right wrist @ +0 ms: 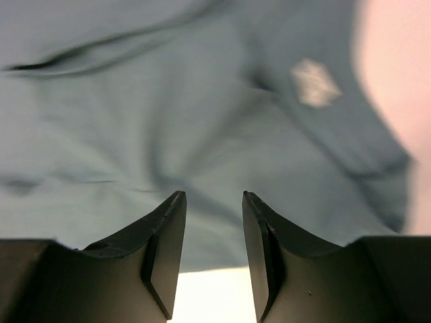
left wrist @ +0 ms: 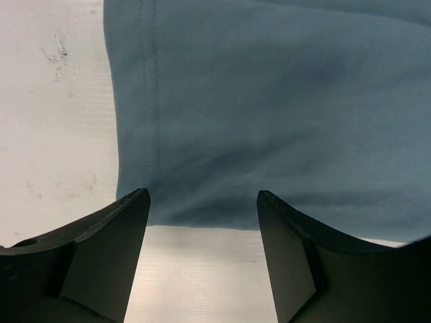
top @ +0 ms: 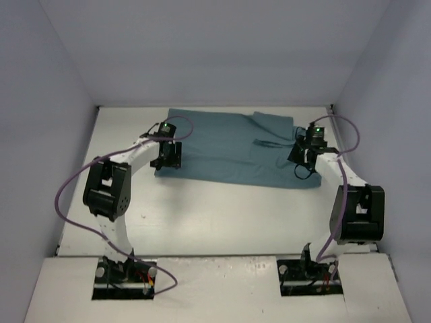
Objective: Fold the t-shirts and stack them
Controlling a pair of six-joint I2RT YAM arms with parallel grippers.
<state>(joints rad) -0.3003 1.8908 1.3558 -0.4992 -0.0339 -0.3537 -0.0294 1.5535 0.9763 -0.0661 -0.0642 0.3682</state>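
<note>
The teal-blue t-shirt (top: 229, 148) lies spread flat at the back middle of the white table (top: 202, 215). My left gripper (top: 166, 161) hovers over its near left corner. In the left wrist view this gripper (left wrist: 202, 195) is partly open, the shirt's (left wrist: 269, 101) stitched hem edge runs just past the fingertips, and bare table shows between them. My right gripper (top: 302, 160) is over the shirt's near right edge. Seen from the right wrist, it (right wrist: 214, 195) stands open more narrowly with nothing between the fingers. The cloth (right wrist: 168, 121) lies beneath, with a small white label (right wrist: 314, 82) to the upper right.
Pale walls enclose the table on the left (top: 40, 134), back (top: 215, 54) and right (top: 397, 121). Purple cables (top: 67, 188) loop off both arms. Bare white table lies between the shirt and the arm bases (top: 124, 276).
</note>
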